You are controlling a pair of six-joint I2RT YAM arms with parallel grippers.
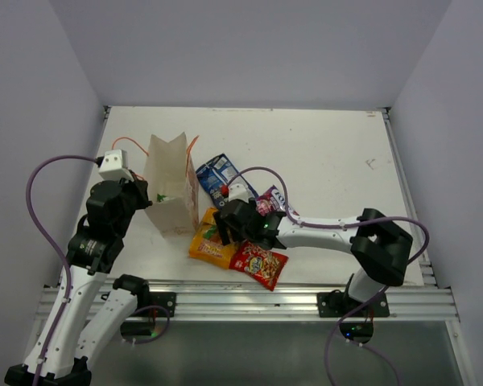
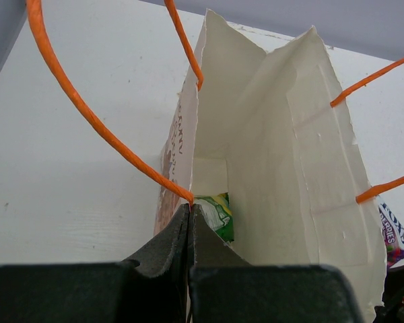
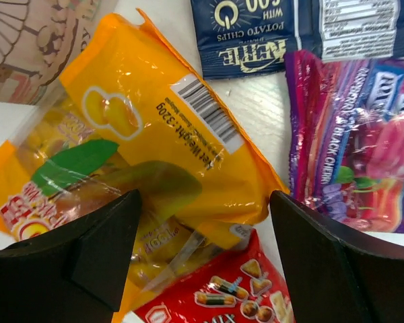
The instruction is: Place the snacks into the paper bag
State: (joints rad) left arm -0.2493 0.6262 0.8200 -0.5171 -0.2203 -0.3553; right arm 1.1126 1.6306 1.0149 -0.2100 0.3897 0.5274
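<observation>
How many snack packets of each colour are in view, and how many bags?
Blue packet: 1
Purple packet: 1
Green packet: 1
Orange packet: 1
Red packet: 1
Paper bag: 1
Total: 6

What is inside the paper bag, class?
A green-white packet lies at the bottom of the paper bag. The left claw, pinching the rim, hides the packet's lower part and the near floor.
</observation>
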